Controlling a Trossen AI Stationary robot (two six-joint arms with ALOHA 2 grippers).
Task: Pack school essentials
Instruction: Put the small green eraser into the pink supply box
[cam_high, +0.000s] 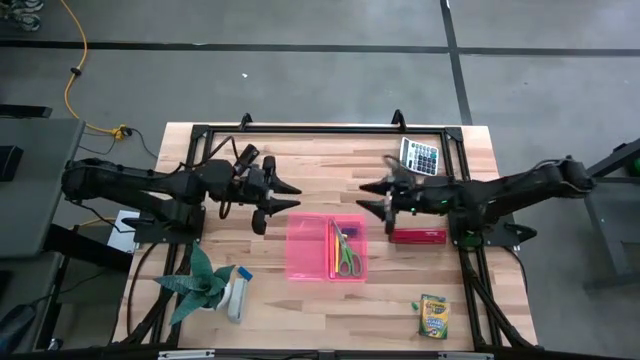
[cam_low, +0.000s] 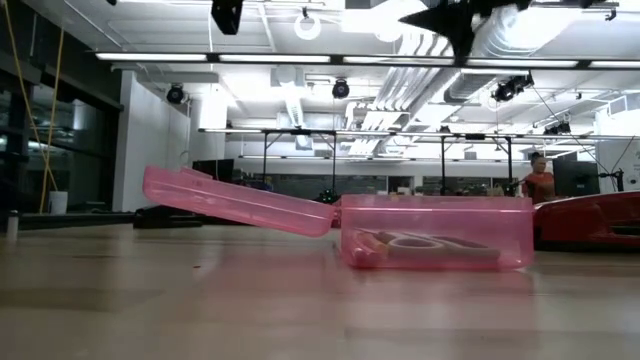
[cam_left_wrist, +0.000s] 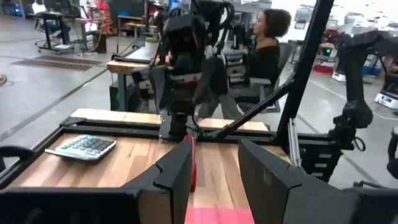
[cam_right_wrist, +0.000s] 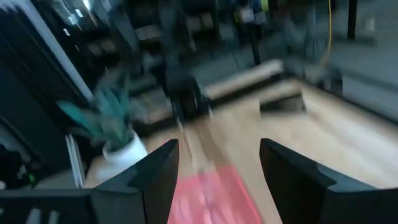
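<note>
Pink pencil case (cam_low: 435, 232) lies open on the table (cam_high: 330, 300), between both grippers, holding green-handled scissors (cam_high: 348, 256) and pencils (cam_high: 335, 246). Left gripper (cam_high: 283, 201) hovers just beside its lid with fingers spread, empty. Right gripper (cam_high: 372, 197) hovers opposite, likewise spread. Crayon box (cam_high: 433, 316) lies well apart from both.

- Two matte black jointed arms, bulky rounded segments, thin dark cables looping near the wrists.
- Left claw (cam_high: 283, 201) and right claw (cam_high: 372, 197): black, wedge-shaped tapering fingers.

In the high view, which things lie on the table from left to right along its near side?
Green potted plant → white-and-blue item → pink plastic case with scissors inside → crayon box.
</note>
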